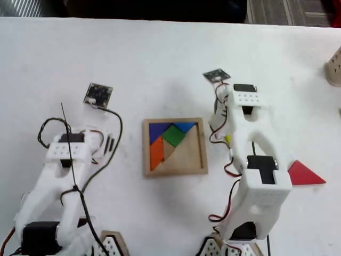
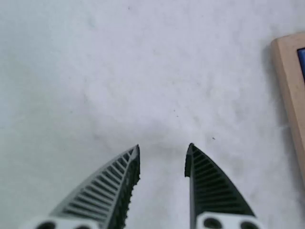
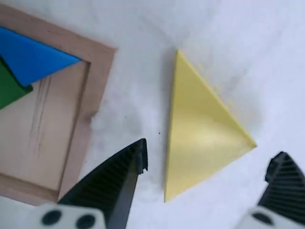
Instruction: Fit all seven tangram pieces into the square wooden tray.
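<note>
The square wooden tray (image 1: 176,170) sits mid-table and holds a dark blue piece (image 1: 156,132), a blue piece (image 1: 184,126), a green piece (image 1: 173,136) and an orange piece (image 1: 156,154). Its lower right is bare wood. A yellow triangle (image 3: 200,129) lies flat on the table just outside the tray's right rim (image 3: 97,90). My right gripper (image 3: 209,160) is open and straddles the triangle. A sliver of the yellow triangle (image 1: 228,140) peeks out beneath that arm. A red triangle (image 1: 305,174) lies farther right. My left gripper (image 2: 163,160) is open over bare table, left of the tray (image 2: 288,95).
Two small circuit boards (image 1: 98,94) (image 1: 217,75) are mounted on the arms at the grippers, with black cables trailing from them. A pale perforated wooden object (image 1: 334,66) stands at the far right edge. The table beyond the tray is open.
</note>
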Available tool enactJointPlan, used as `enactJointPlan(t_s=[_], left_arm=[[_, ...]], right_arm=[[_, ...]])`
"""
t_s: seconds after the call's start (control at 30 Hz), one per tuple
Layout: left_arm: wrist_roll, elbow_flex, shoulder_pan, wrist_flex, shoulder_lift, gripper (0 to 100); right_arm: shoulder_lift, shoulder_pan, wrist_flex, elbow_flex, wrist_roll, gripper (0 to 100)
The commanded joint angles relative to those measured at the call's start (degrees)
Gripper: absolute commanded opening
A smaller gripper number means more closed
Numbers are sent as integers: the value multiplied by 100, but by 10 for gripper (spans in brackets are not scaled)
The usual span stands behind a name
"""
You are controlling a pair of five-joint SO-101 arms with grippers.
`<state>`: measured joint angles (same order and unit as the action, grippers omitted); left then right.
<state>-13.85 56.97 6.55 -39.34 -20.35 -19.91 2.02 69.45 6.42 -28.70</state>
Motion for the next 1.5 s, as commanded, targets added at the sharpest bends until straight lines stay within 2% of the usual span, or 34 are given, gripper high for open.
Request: enactJointPlan(t_s=[0.0,0.4,0.8,1.07,1.27,1.47], left_arm=[[-53,-26,57,123,-207,169],[-62,-26,31,123,-171,172],[-62,-26,22,211,-163,173],[-62,-26,22,211,-163,173],[-62,-26,22,211,-163,173],[-62,-26,22,211,-163,173]], right_arm=[[48,57,-418,97,-193,375],[66,-136,-611,229,-343,375],[22,-233,-356,141,-290,372],[-127,-215,-426,18,-299,231],[-418,-215,-101,-387,-290,279],[-769,-215,233,-870,-290,282]])
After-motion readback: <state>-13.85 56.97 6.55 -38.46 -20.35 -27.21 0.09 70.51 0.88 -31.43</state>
